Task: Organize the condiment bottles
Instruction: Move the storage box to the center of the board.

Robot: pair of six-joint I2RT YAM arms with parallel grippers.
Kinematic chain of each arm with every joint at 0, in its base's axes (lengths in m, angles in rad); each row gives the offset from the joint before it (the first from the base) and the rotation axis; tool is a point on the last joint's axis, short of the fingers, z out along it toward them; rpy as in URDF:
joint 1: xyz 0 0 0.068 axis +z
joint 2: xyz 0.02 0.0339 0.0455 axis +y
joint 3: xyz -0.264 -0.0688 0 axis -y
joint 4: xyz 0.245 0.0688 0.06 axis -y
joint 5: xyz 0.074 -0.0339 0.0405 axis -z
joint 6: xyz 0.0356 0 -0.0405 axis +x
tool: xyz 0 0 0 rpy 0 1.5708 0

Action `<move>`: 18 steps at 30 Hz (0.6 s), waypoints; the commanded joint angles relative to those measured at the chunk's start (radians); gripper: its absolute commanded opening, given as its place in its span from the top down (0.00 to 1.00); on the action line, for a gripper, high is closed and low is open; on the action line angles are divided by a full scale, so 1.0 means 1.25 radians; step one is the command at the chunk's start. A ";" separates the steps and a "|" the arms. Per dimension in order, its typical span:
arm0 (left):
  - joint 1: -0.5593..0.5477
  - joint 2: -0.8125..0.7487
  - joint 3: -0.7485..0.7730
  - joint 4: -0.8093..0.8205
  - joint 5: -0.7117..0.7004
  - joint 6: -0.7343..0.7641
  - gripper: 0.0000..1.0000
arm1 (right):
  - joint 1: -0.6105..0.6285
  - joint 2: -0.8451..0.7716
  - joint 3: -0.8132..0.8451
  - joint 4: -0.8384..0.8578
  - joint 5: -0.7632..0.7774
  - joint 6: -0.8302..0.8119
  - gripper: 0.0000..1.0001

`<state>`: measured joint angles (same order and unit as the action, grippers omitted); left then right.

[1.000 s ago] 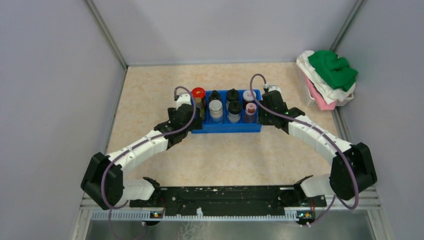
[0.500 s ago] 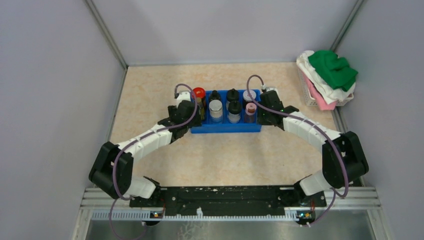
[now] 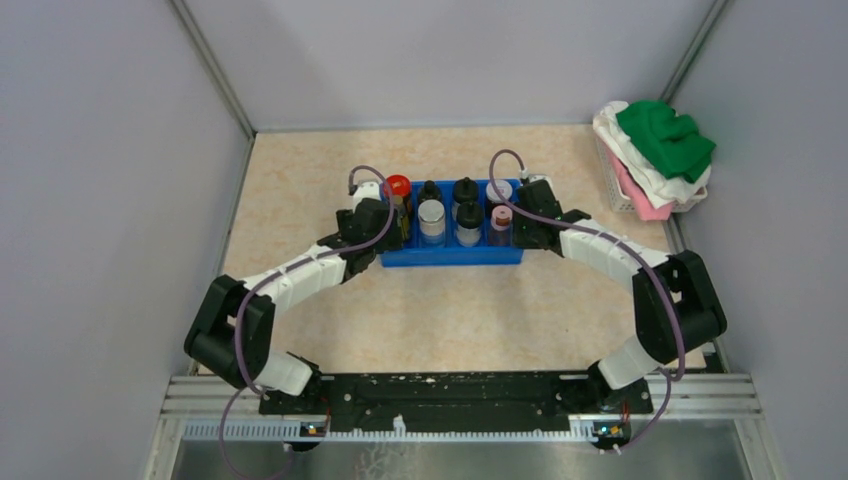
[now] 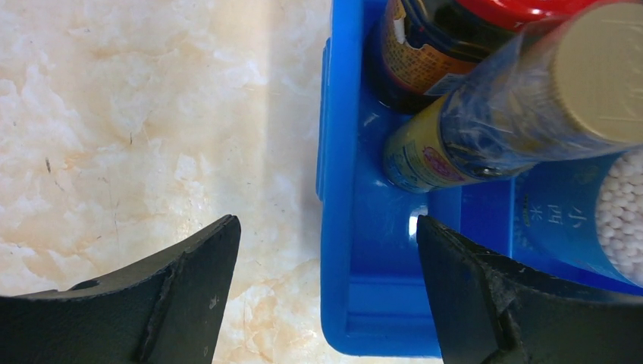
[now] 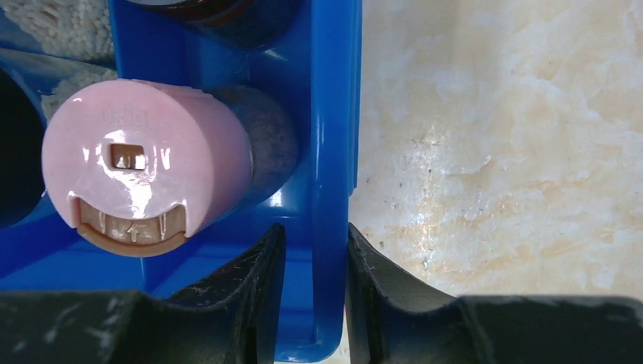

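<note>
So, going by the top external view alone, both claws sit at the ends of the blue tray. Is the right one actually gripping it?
Observer: The right claw straddles the blue tray at its end wall, one finger inside and one outside. Both are close against it, but I cannot tell whether it is clamped.
Operator: And the left?
Observer: The left claw stands wide open across the opposite wall, touching neither face.
Operator: Anything near the right claw's inner finger?
Observer: The pink-capped bottle stands in the tray corner nearest that finger.
</note>
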<state>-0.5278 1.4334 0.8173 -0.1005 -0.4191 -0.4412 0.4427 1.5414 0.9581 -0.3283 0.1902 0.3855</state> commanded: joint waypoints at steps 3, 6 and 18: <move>0.012 0.020 0.030 0.042 0.017 0.009 0.09 | -0.006 0.019 0.042 0.036 -0.003 0.001 0.92; 0.013 -0.010 0.016 0.020 0.025 -0.009 0.10 | -0.006 0.018 0.034 0.042 -0.004 0.006 1.00; 0.014 0.032 0.031 0.031 0.006 -0.006 0.43 | -0.007 0.031 0.042 0.049 -0.010 0.016 1.00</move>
<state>-0.5148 1.4422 0.8165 -0.0975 -0.4015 -0.4469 0.4313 1.5520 0.9649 -0.3340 0.1970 0.3859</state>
